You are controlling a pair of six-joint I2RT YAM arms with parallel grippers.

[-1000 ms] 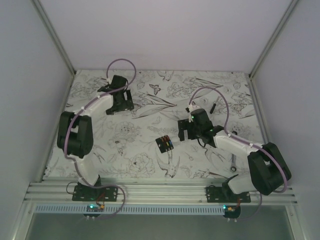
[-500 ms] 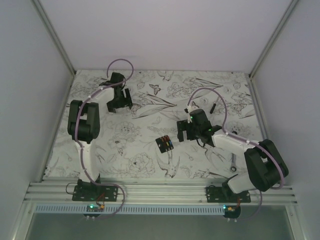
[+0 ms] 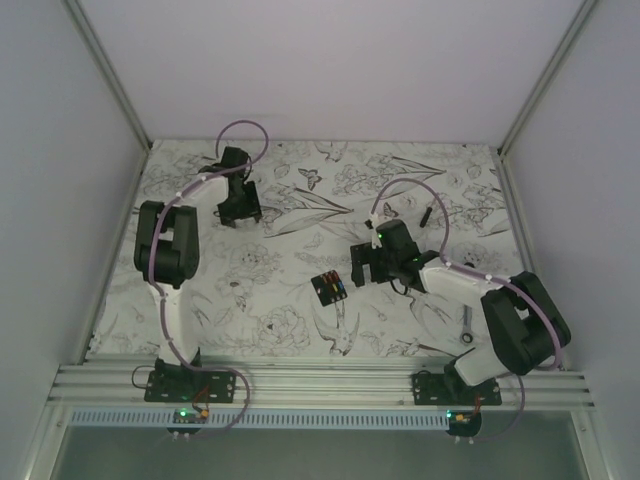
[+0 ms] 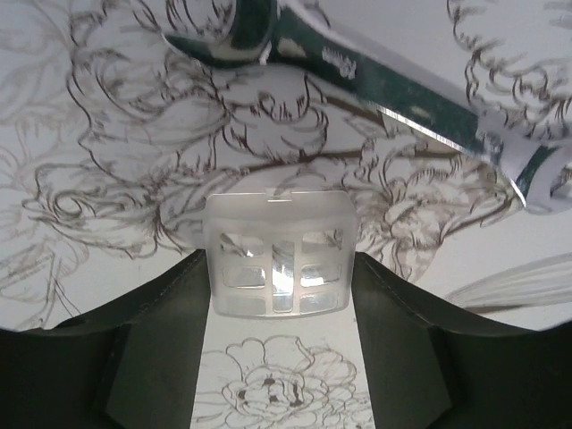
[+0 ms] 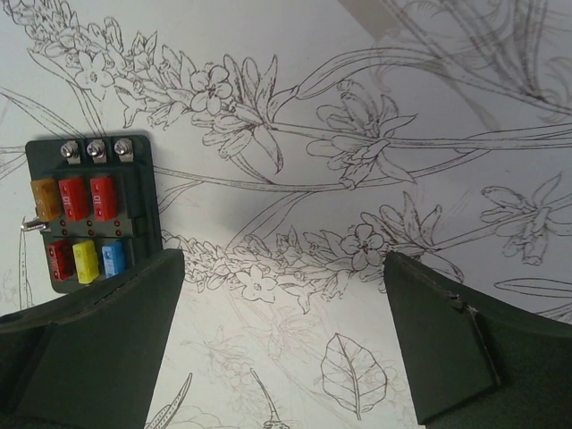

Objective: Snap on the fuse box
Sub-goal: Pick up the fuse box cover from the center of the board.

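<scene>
my left arm (image 3: 165,245) has folded upright; my left gripper (image 3: 240,207) pinches the clear cover (image 4: 279,255) near the table's (image 3: 285,335) back, left of centre. my right gripper (image 5: 284,299), spread wide, has edged beside the fuse box (image 5: 88,214) lying mid-table.

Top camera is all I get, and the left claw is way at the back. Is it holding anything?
Observer: Yes. The left wrist view shows the left gripper shut on a clear cover, which is pinched between its fingers.
Operator: What colours are in the fuse box? It's tiny for me.
Observer: The right wrist view shows orange, red and red in one row, then red, yellow and blue in the other.
Operator: Is the other arm grabbing it?
Observer: No. The right gripper is open, with only the flowered cloth between its fingers. The box lies off to one side.
</scene>
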